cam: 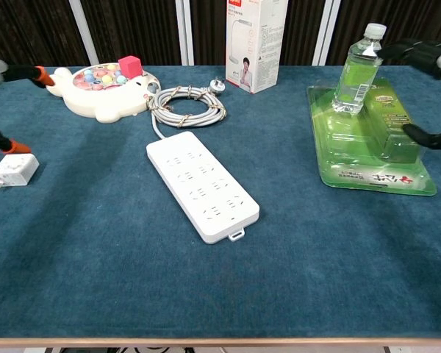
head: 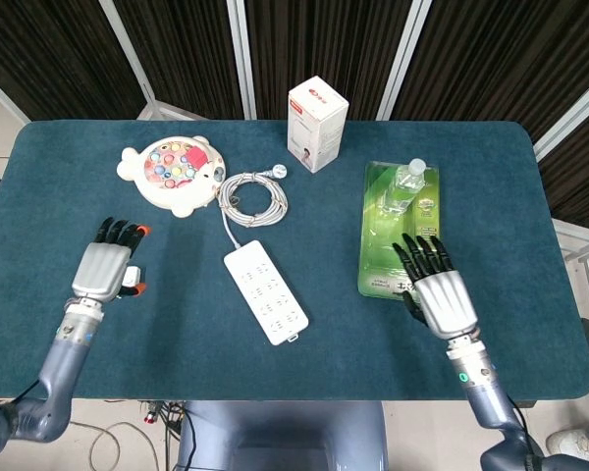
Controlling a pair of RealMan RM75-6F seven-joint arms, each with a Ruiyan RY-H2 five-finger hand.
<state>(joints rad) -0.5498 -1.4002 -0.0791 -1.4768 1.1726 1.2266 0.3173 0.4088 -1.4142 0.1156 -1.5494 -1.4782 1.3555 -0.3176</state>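
My left hand [head: 102, 269] hovers at the table's left side, fingers spread. A small white power adapter [cam: 13, 169] lies flat on the cloth just under its orange-tipped thumb; in the head view the adapter [head: 130, 279] peeks out beside the palm. Nothing is gripped. My right hand [head: 442, 296] is open, fingers apart, over the near end of the green blister pack [head: 402, 231]. Its dark fingers [cam: 419, 53] show at the right edge of the chest view. A white power strip [head: 265, 292] lies diagonally mid-table between the hands, its grey cable [head: 253, 196] coiled behind it.
A fish-shaped toy [head: 172, 169] with coloured pegs sits at the back left. A white carton [head: 316, 122] stands upright at the back centre. A clear water bottle [cam: 358, 68] stands on the far end of the green pack.
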